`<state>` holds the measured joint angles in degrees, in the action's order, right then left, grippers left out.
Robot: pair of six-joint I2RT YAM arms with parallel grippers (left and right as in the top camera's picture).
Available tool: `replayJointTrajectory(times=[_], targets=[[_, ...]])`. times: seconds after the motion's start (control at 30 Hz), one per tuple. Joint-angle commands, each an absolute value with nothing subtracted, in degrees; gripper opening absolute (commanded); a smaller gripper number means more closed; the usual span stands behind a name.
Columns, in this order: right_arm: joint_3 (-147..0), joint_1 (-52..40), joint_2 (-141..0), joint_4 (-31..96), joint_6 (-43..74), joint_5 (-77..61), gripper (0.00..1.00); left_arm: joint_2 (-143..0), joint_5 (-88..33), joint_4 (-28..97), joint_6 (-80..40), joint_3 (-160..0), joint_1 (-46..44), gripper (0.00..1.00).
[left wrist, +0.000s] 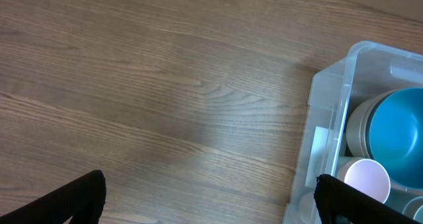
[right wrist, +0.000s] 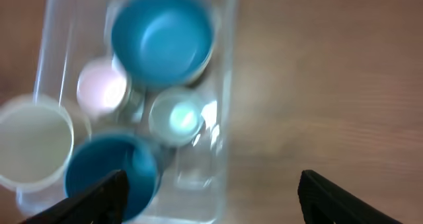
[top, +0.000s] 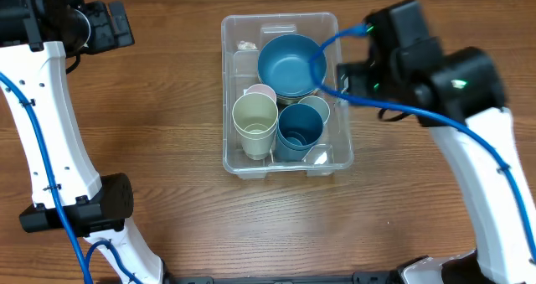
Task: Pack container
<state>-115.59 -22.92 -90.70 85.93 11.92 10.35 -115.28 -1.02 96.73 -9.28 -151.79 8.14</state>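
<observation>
1 container (top: 228,83) mid table (top: 167,192), 4 cups in it, cream cup (top: 255,121) & dark blue cup (top: 299,126) nearest, pink cup (top: 261,92) & mint cup (top: 316,106) behind, 2 bowls farthest, blue bowl (top: 289,62) on grey bowl (left wrist: 357,125), L gripper (left wrist: 210,180) & R gripper (right wrist: 213,178) spread wide, empty

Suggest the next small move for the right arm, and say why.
Probably lift the right gripper up and away from the container. Its fingers stand open with nothing between them, the blue bowl and the cups already sit inside, and no further item shows outside it in these views.
</observation>
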Motion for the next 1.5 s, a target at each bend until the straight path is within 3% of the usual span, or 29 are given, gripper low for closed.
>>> replayJointTrajectory(times=[0.0,0.1,0.13,0.5,0.87,1.0,1.2,1.47], targets=[[-124.70,-22.74,-88.62,85.58,11.73,18.00,0.88,-113.49,-0.64,96.79,-8.99,-151.55,8.23,1.00],[-128.70,-22.74,-87.44,85.62,11.75,17.98,0.93,-113.49,-0.67,96.79,-8.99,-151.55,8.23,1.00],[-129.71,-22.74,-86.80,85.65,11.73,18.00,1.00,-113.49,-0.64,96.79,-8.99,-151.55,8.23,1.00],[-132.18,-22.74,-78.08,85.73,11.97,17.78,1.00,-113.49,-0.64,96.79,-8.99,-151.55,8.23,1.00],[-132.16,-22.61,-70.22,87.09,13.93,28.27,1.00,-113.49,-0.64,96.79,-8.99,-151.55,8.23,1.00],[-130.10,-16.97,-66.65,84.40,13.89,27.27,1.00,-113.49,-0.64,96.79,-8.99,-151.55,8.23,1.00],[-113.40,-6.50,-57.91,75.24,13.72,21.34,1.00,-113.49,-0.64,96.79,-8.99,-151.55,8.23,1.00],[-73.76,-2.44,-41.93,54.70,13.74,16.60,1.00,-113.49,-0.64,96.79,-8.99,-151.55,8.23,1.00]])
